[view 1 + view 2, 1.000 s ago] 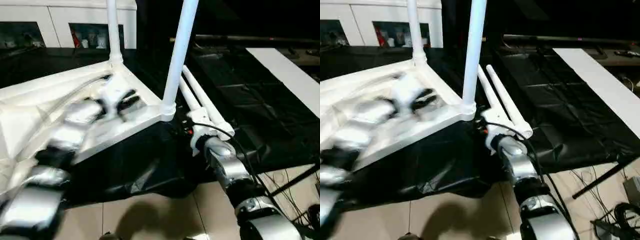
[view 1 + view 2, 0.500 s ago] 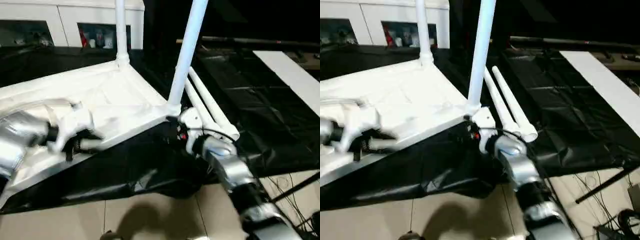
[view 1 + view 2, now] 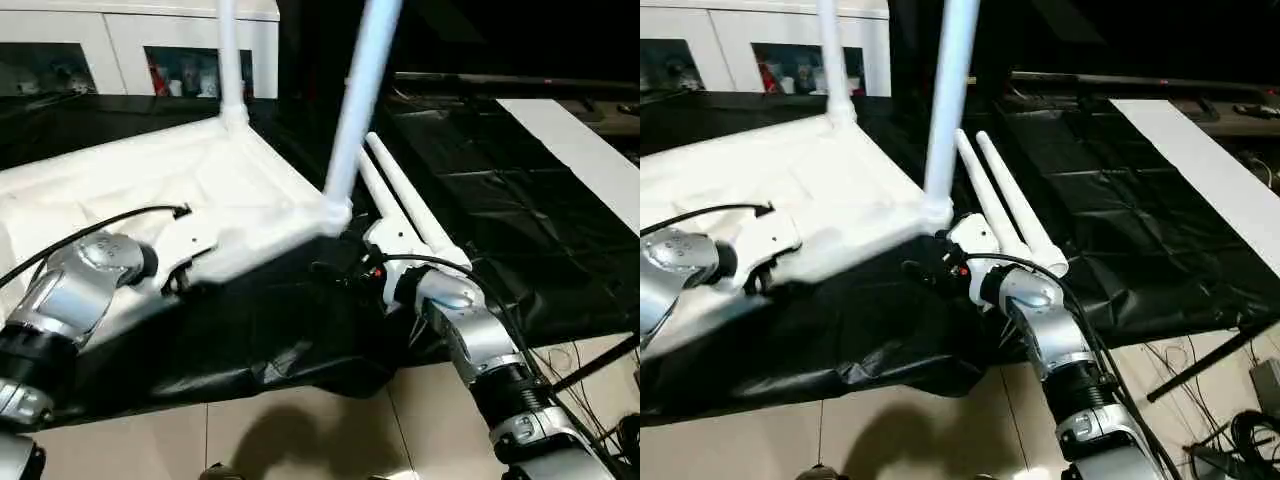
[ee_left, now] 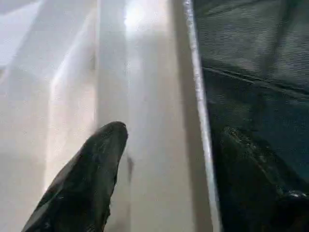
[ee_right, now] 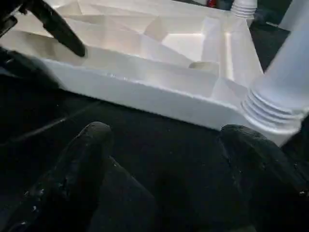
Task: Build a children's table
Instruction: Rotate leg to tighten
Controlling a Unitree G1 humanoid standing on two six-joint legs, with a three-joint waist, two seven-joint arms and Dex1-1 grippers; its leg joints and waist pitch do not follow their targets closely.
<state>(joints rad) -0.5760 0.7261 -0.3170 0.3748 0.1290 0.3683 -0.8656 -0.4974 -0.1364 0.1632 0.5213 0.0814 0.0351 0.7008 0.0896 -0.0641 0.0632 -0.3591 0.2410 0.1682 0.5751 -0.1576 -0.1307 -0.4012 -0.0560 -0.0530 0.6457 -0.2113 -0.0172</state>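
**Left hand moves out to the tabletop's near rim, two legs still loose**

Your tabletop (image 3: 215, 190) lies upside down on the black-draped surface (image 3: 520, 230), ribbed underside up. Two legs stand in its sockets: the near leg (image 3: 352, 110) at the corner closest to your right arm, the far leg (image 3: 229, 60) at the corner toward the white cabinet (image 3: 110, 45). Two loose legs (image 3: 405, 205) lie side by side on the drape just beside the near corner, so by my reading you are about halfway.

A second ago your left hand (image 4: 159, 159) was over the ribs in the middle of the tabletop; it has swung out to the near long edge. In the left wrist view one black finger (image 4: 87, 183) sits over the white underside and the other over the dark drape, straddling the rim, clearly spread and gripping nothing. That looks like a setup to steady or turn the tabletop.

Your right hand (image 5: 164, 169) is wide open and empty, low over the drape just short of the near corner socket, with the loose legs close beside its wrist. It holds nothing.
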